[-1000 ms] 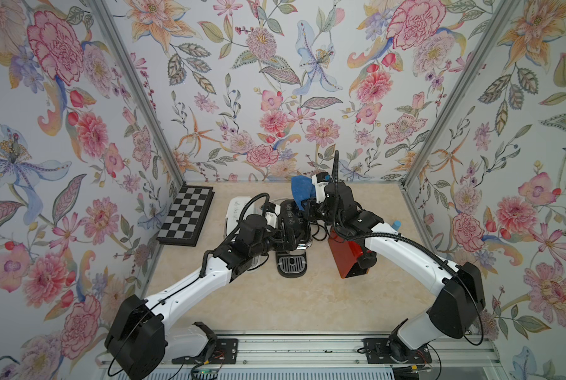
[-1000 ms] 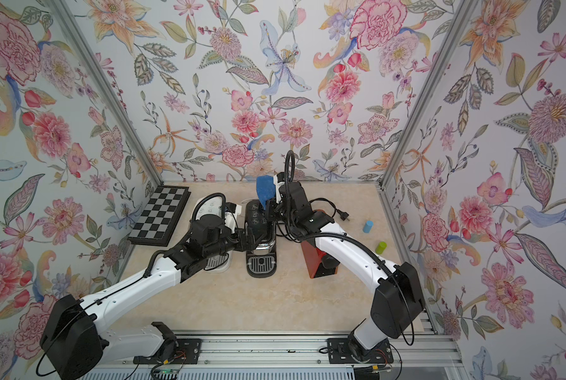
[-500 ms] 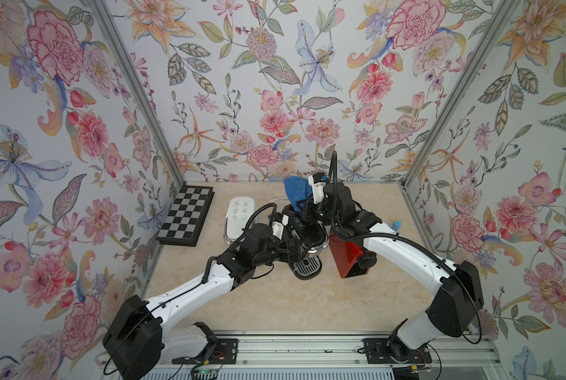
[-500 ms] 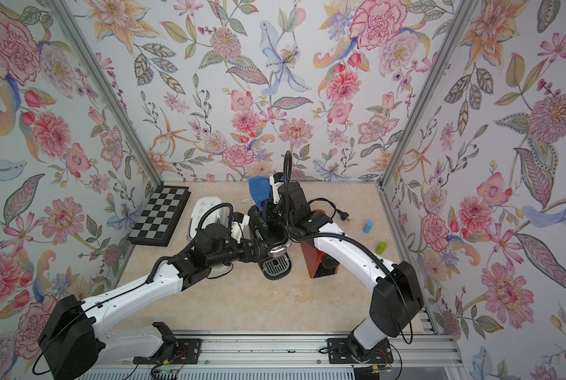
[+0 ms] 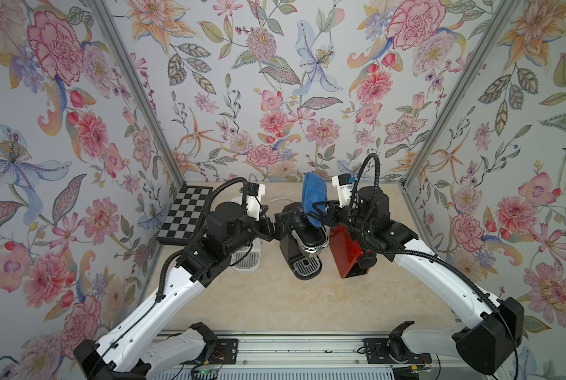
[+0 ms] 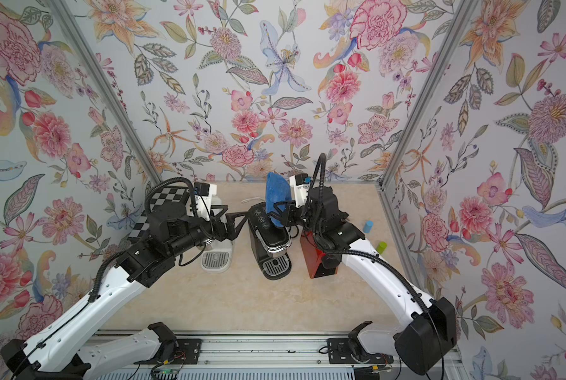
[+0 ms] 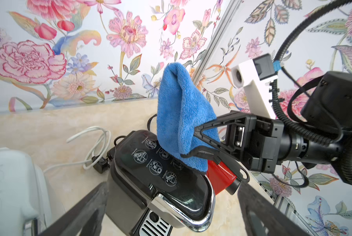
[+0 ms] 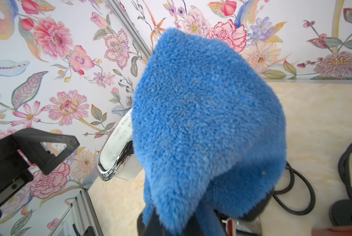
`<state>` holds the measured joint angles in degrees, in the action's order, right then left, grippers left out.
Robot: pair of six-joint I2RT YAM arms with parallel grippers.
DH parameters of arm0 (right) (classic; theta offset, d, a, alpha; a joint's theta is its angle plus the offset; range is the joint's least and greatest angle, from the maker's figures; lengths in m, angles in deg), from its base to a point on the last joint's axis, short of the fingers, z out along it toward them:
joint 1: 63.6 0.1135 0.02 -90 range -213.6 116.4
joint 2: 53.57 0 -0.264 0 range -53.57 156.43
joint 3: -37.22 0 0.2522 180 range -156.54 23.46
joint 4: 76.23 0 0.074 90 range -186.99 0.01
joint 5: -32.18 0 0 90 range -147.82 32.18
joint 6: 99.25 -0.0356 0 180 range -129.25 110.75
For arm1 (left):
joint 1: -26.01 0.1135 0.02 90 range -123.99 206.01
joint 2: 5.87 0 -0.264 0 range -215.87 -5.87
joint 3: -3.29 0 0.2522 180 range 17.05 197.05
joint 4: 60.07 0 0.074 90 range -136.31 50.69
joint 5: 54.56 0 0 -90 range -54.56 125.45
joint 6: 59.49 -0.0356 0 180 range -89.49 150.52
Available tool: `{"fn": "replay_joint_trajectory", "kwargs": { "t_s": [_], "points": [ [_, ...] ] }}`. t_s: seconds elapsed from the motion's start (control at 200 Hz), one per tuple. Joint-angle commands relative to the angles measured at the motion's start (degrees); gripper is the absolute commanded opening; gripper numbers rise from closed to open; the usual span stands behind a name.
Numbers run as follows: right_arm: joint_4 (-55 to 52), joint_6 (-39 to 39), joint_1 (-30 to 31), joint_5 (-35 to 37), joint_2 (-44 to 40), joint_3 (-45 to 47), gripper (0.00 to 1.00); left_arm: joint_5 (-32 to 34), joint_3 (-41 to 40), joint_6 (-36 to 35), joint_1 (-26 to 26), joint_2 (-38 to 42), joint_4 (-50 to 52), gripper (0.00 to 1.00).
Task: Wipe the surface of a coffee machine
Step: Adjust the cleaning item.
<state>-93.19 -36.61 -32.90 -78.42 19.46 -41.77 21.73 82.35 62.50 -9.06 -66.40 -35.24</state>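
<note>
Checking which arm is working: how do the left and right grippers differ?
The left gripper is open and empty; the right gripper is shut on the blue cloth. The left sits beside the black coffee machine; the right holds the cloth over its top. Both point at that machine.

2 top views look down from high; both wrist views closely share the coffee machine [image 7: 160, 173].

Cloth [image 5: 312, 199] on coffee machine [image 5: 303, 245] — second machine [image 5: 246, 261] left, box [image 5: 349, 260] right, chessboard [image 5: 186, 215] far left
</note>
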Motion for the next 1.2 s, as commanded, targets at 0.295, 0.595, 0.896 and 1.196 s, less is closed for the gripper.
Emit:
{"fn": "replay_joint_trajectory", "kwargs": {
  "t_s": [0.295, 0.595, 0.896, 1.196],
  "points": [
    [16.89, -8.99, -2.36, -16.31, -2.67, 7.4, 0.0, -23.89, -0.34, 8.29, 5.59, -12.76, -21.75, 0.99],
    [14.38, -5.39, 1.46, -14.91, -1.16, 5.48, 0.0, -27.65, 3.56, 9.32, 5.54, -18.36, -22.7, 0.99],
    [12.78, -2.53, 3.34, -13.29, -1.23, 4.43, 0.0, -31.67, 1.6, 12.06, 4.29, -21.02, -26.54, 0.99],
    [11.62, -1.16, 3.75, -11.77, -0.33, 3.44, 0.0, -31.96, 0.0, 10.91, 3.0, -20.73, -26.0, 0.44]
  ]
}}
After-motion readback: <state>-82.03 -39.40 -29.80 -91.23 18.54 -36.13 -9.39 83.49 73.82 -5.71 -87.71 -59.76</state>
